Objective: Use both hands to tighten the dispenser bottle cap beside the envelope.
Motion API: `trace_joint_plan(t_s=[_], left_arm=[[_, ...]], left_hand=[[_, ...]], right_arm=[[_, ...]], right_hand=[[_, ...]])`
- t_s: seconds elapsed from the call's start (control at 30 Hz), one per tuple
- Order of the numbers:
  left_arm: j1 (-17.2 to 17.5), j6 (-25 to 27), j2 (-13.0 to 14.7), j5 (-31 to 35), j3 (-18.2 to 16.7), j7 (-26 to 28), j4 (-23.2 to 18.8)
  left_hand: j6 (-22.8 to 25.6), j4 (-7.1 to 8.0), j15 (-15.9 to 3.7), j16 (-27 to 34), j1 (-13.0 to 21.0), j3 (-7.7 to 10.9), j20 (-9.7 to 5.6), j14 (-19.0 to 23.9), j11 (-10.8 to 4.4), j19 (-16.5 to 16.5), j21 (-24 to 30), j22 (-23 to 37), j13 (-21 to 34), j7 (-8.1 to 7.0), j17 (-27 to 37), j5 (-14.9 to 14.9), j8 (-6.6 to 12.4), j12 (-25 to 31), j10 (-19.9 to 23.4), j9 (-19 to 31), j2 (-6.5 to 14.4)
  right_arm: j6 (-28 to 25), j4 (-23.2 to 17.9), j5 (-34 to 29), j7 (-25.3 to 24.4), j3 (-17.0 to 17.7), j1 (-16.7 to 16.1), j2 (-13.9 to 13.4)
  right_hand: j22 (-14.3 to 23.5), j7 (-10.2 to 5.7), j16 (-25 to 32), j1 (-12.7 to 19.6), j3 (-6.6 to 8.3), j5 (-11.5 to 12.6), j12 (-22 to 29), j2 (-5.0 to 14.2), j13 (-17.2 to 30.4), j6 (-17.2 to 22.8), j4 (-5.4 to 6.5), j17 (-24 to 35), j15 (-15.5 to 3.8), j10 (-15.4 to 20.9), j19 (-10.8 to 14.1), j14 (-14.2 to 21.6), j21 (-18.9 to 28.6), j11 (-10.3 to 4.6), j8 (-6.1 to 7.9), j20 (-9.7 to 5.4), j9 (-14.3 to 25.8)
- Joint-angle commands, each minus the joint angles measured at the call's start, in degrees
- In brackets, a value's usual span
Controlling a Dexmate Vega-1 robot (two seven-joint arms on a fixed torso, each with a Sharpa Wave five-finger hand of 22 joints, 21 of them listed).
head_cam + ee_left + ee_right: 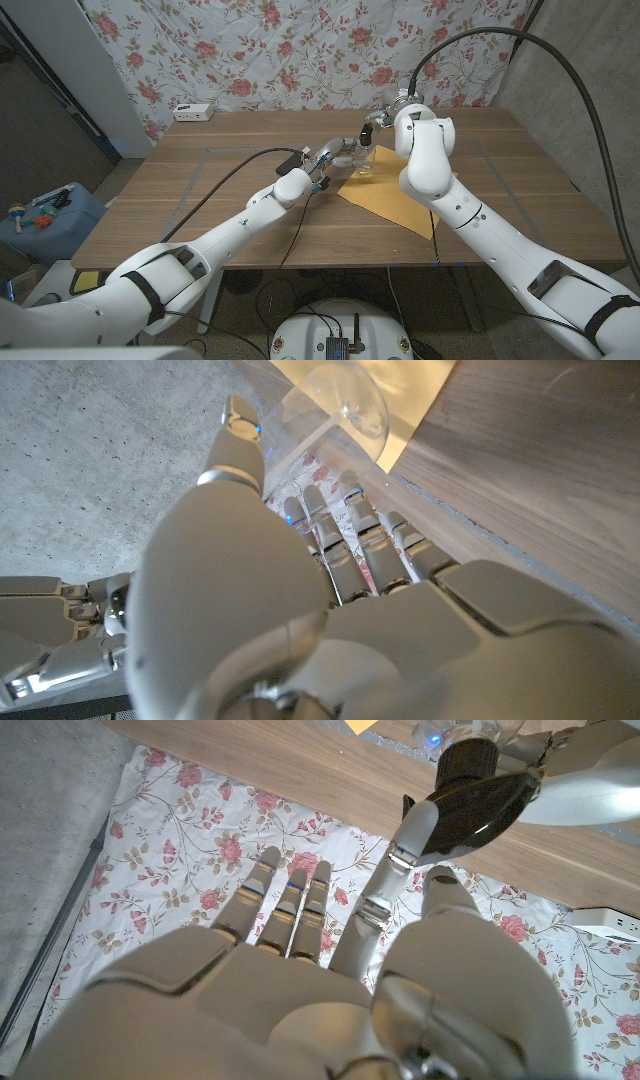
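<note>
Behind, floral cloth (300, 50) backs the wooden table (230, 190).

The bottle (363, 160) — half hidden by both hands — cap grip unclear.

Both arms glossy white shells, black bands at the joints. Left hand (333, 155) and right hand (381, 124): silver-grey backs, silver-grey segmented fingers (300, 905). Black cables run behind each wrist.
</note>
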Motion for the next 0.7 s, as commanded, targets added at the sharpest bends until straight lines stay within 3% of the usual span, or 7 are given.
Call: trace_joint_plan(t_s=[0.03,0.2,0.47,0.7], left_arm=[[-0.2,0.3,-0.1,0.1,0.1,-0.2,0.1],[-0.3,0.4,-0.2,0.0,0.1,-0.1,0.2],[-0.5,0.6,-0.4,0.0,0.2,-0.2,0.6],[-0.9,0.6,-0.5,0.0,0.3,-0.4,1.0]], left_hand=[[8.8,5.07,-4.53,0.4,-5.5,5.5,-2.98,0.8,-0.82,0.5,-0.1,0.1,13.8,2.17,0.2,0.3,0.31,0.3,4.6,0.1,7.3],[8.8,5.02,-4.5,0.4,-5.4,5.52,-2.94,0.7,-0.75,0.5,-0.1,0.1,13.8,2.21,0.2,0.3,0.3,0.2,4.4,0.1,7.3],[8.9,5.07,-4.49,0.4,-5.5,5.49,-2.98,0.7,-0.98,0.5,-0.1,0.1,13.8,2.11,0.2,0.3,0.31,0.3,4.5,0.1,7.2],[8.8,5.1,-4.52,0.4,-5.5,5.52,-2.99,0.8,-0.96,0.5,-0.1,0.1,13.8,2.14,0.2,0.3,0.28,0.2,4.5,0.1,7.3]], right_arm=[[1.2,-1.3,-0.4,-1.8,1.7,-1.7,0.2],[2.0,-2.4,0.1,-2.1,2.7,-2.2,-0.3],[4.3,-4.6,2.9,-0.2,4.5,-2.2,-2.5],[5.0,-5.7,5.5,1.4,5.6,-2.0,-3.8]], right_hand=[[0.2,-0.09,-0.3,-0.4,-0.08,-0.1,-0.4,-0.22,0.1,-0.5,0.12,0.1,0.18,0.1,0.4,0.4,-0.2,0.14,-0.5,0.23,0.1],[0.2,-0.56,-0.7,-0.8,-0.13,-0.5,-1.3,-0.65,0.2,-5.7,-0.2,0.2,0.3,-0.7,0.5,0.3,-0.3,0.19,-3.03,0.29,0.3],[0.2,-2.8,-2.3,1.1,0.54,-0.2,-3.1,-1.58,0.4,-14.5,-2.51,0.4,1.54,-5.4,-1.4,-2.5,-0.8,0.47,-7.02,0.79,0.8],[0.2,-3.32,-3.1,2.7,1.16,0.2,-3.4,-2.04,0.6,-20.6,-3.98,0.6,2.85,-8.7,-2.7,-4.7,-0.9,0.82,-9.51,1.44,1.2]])
